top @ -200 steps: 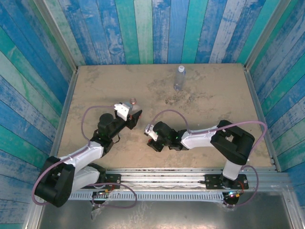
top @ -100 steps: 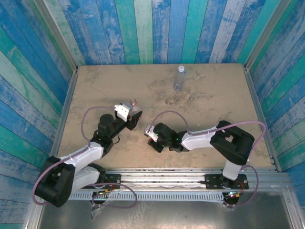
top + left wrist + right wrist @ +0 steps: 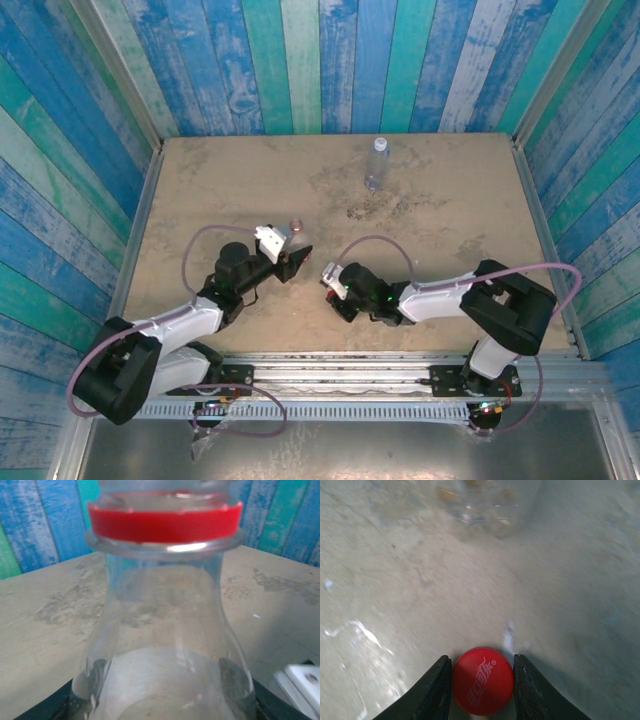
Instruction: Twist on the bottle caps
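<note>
Both arms have shifted slightly right in the last second. The left jaws now lie nearer the middle, and the right jaws have slid right as well, so the two remain close but apart.

The red cap sits between the right jaws, which are closed to its width and touch it on both sides. Its printed top faces the wrist camera, just above the sandy surface. From overhead the cap is too small to make out.

The bottle is clear, with a red ring round its neck, and no cap can be made out on it. The left jaws are closed on its lower body, dark at either side. Overhead, only its mouth pokes out past the left jaws, toward the far wall. It shows as a clear blur at the top of the right wrist view.

The far bottle stands upright alone near the back edge, well apart from both arms.
</note>
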Controlling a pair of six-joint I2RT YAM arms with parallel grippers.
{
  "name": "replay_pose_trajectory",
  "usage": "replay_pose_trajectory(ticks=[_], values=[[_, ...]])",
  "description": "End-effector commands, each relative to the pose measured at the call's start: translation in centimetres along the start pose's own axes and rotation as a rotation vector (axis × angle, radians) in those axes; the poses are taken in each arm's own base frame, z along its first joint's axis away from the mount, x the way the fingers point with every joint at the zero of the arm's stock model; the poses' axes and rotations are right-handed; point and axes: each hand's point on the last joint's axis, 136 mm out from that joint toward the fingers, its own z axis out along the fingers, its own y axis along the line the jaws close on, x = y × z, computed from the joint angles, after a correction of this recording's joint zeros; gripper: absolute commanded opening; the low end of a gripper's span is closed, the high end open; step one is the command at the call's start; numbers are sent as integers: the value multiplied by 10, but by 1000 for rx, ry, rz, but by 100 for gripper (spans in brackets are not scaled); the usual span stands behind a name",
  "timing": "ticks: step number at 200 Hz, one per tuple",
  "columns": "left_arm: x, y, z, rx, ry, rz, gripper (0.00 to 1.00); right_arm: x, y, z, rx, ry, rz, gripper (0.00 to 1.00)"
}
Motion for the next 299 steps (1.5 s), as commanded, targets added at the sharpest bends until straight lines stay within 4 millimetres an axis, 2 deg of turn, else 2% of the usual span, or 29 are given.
replay_pose_trajectory(ticks=[1, 52, 59, 81, 109, 145, 217, 299], values=[[-2, -19, 6, 98, -13, 10, 58, 12, -27, -13, 70, -5, 89, 35], [-7, -46, 10, 228, -55, 15, 58, 46, -74, -45, 202, -4, 247, 35], [2, -50, 13, 252, -32, 10, 58, 49, -79, -48, 224, -1, 258, 35], [7, -65, 16, 331, -34, 23, 58, 56, -89, -53, 262, 12, 278, 35], [18, -80, 21, 402, -14, 45, 59, 54, -91, -55, 262, 5, 293, 35], [28, -82, 23, 421, 1, 52, 60, 51, -91, -55, 265, 3, 290, 37], [25, -80, 27, 411, -16, 65, 68, 34, -90, -62, 251, -29, 289, 59], [24, -74, 19, 359, -49, 80, 75, 28, -88, -68, 236, -50, 297, 63]])
